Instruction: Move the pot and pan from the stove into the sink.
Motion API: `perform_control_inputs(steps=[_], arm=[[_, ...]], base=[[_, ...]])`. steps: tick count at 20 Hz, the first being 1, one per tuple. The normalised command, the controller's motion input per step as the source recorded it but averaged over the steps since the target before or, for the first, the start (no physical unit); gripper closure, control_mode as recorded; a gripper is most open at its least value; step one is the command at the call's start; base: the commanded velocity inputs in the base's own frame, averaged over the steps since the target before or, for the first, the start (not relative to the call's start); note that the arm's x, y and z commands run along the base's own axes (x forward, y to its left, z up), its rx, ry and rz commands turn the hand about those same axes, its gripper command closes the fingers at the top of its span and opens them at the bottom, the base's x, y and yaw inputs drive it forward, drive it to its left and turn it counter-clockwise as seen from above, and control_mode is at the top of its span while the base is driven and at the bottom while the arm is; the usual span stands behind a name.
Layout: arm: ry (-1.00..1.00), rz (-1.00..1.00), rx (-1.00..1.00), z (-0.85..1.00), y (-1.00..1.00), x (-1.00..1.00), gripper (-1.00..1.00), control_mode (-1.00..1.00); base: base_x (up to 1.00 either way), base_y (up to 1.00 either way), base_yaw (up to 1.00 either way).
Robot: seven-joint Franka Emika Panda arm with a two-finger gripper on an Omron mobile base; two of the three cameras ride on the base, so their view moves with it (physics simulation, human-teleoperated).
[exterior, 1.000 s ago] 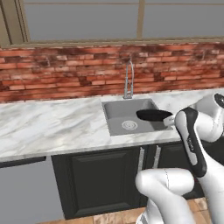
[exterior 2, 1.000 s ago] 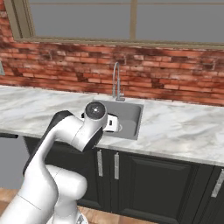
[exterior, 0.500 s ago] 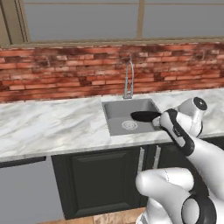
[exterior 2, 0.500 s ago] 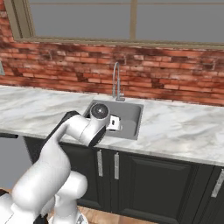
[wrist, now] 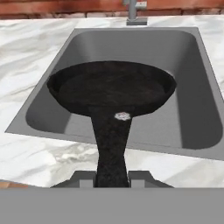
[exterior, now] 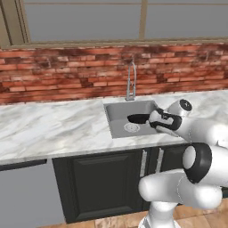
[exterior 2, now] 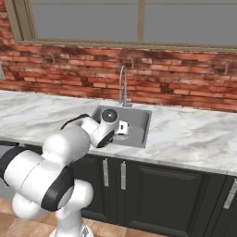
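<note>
Black pan (wrist: 111,89) juts over the sink (wrist: 199,87), its handle clamped between the jaws.

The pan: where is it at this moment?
The pan is held by its handle in the gripper, out over the sink basin in front of the faucet; in the left base view it shows above the basin's right half.
</note>
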Motion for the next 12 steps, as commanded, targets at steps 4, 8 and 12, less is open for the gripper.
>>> perform_control_inputs(steps=[4, 8, 12], arm=[[0.14, 0.12, 0.01, -0.13, -0.2, 0.56, 1.0, -1.0], [0.01, 0.0, 0.0, -0.01, -0.06, 0.05, 1.0, -1.0], [0.02, 0.15, 0.04, -0.09, -0.3, 0.11, 1.0, -1.0]], base=[[0.0, 0.0, 0.0], [0.0, 0.0, 0.0], [0.0, 0.0, 0.0]])
